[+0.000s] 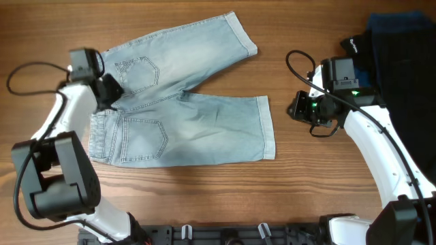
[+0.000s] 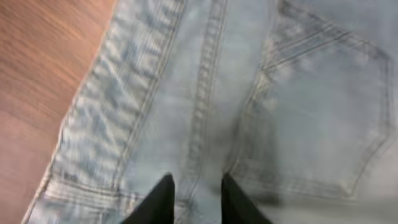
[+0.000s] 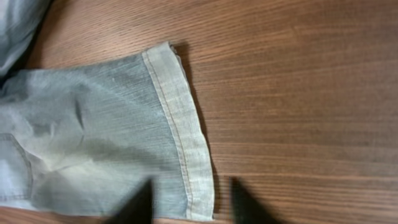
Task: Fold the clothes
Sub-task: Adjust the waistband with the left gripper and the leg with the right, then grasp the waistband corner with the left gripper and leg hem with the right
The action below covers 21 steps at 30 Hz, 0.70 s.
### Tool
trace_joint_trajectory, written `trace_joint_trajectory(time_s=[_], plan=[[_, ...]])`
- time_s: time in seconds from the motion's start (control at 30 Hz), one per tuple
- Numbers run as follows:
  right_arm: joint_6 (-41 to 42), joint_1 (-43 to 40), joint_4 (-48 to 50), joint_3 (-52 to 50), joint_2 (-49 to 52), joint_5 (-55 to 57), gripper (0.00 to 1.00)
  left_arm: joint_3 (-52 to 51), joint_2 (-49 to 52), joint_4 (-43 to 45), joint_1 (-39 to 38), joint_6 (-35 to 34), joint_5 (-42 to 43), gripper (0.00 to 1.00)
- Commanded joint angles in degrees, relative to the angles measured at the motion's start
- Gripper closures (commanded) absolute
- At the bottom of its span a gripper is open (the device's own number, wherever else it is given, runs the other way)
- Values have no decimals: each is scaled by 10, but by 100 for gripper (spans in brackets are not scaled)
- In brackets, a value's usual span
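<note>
Denim shorts flat on the surface, both pairs of my fingers apart, only the left over them.
Shorts [image 1: 184, 102] lie left of centre, back pockets up, waistband [image 1: 99, 139] toward the left edge, one leg pointing at the right edge, the other angled to the far edge. My left fingers [image 2: 163, 200] are slightly spread at the centre seam by the waistband; can't tell if they touch the cloth. My right fingers [image 3: 140, 204] are partly open above the bare table, just right of the near leg's cuffed hem [image 3: 186, 162]. Black garment [image 1: 398, 75] sits at the far right corner.
</note>
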Motion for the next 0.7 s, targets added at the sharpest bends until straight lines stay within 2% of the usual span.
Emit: trace_joint_trajectory(time_s=[0.0, 0.1, 0.17, 0.2, 0.27, 0.33, 0.4, 0.47, 0.53, 0.67], plan=[[-10, 2, -5, -2, 23, -14, 35, 68, -37, -105, -1, 20, 36, 74], [-9, 3, -4, -28, 40, -31, 36, 86, -82, -189, -1, 20, 35, 77], [-17, 6, 8, -50, 50, -50, 38, 86, -115, -234, -1, 19, 36, 86], [-46, 11, 31, -70, 55, -83, 40, 86, -136, -264, -1, 8, 35, 90], [-95, 21, 78, -101, 59, -139, 43, 86, -164, -307, 0, -27, 36, 92], [-116, 31, 120, -125, 61, -162, 51, 86, -194, -358, 0, -71, 40, 92], [-111, 40, 162, -147, 62, -163, 61, 83, -218, -401, -1, -84, 46, 82], [-72, 47, 171, -163, 62, -156, 63, 74, -235, -429, 0, -84, 46, 66], [-27, 49, 154, -175, 62, -136, 52, 53, -244, -445, 0, -84, 46, 65], [-21, 49, 99, -178, 62, -98, 43, -20, -248, -428, 0, -108, 44, 55]])
